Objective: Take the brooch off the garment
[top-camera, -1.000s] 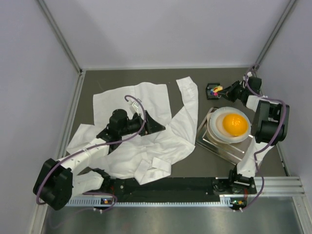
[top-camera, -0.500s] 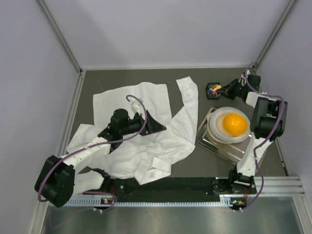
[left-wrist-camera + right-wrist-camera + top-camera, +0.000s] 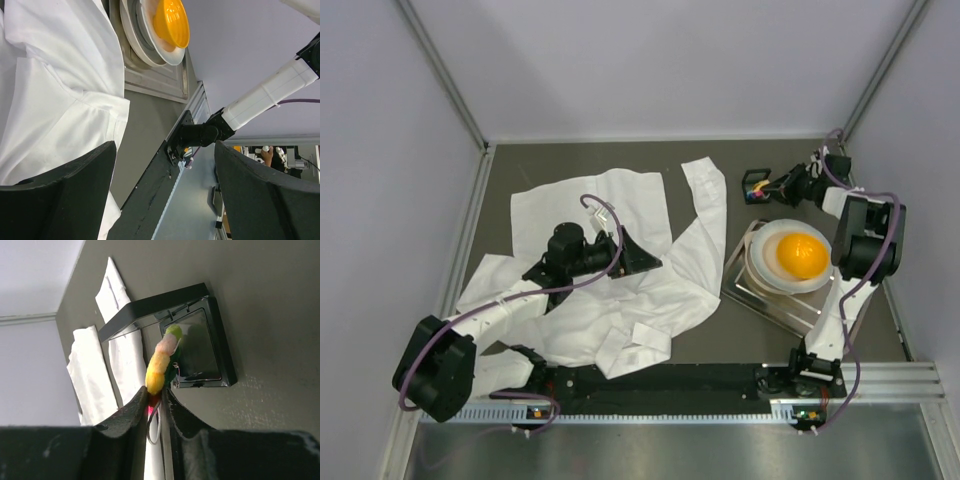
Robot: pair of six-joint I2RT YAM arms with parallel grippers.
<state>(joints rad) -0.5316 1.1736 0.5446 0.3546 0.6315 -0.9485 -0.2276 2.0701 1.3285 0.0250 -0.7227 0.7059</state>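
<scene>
- Right claw [image 3: 156,395] narrow, pinching the brooch [image 3: 161,365] by its lower edge; pin stands edge-on, already off the garment [image 3: 620,290]
- Brooch hangs over a small black tray [image 3: 205,383] at far right of the counter [image 3: 700,340], near the garment's sleeve end; can't tell if it touches the tray
- Left claw [image 3: 165,150] wide, nothing btw its fingers, sits over the garment's middle
- Step in hand, prob.: drop-off into the tray
- To do it well: centre brooch over tray floor, not the rim; get low before letting go so it can't bounce or roll out; open slowly, check it doesn't cling to a finger; then lift straight up, no sideways drag
</scene>
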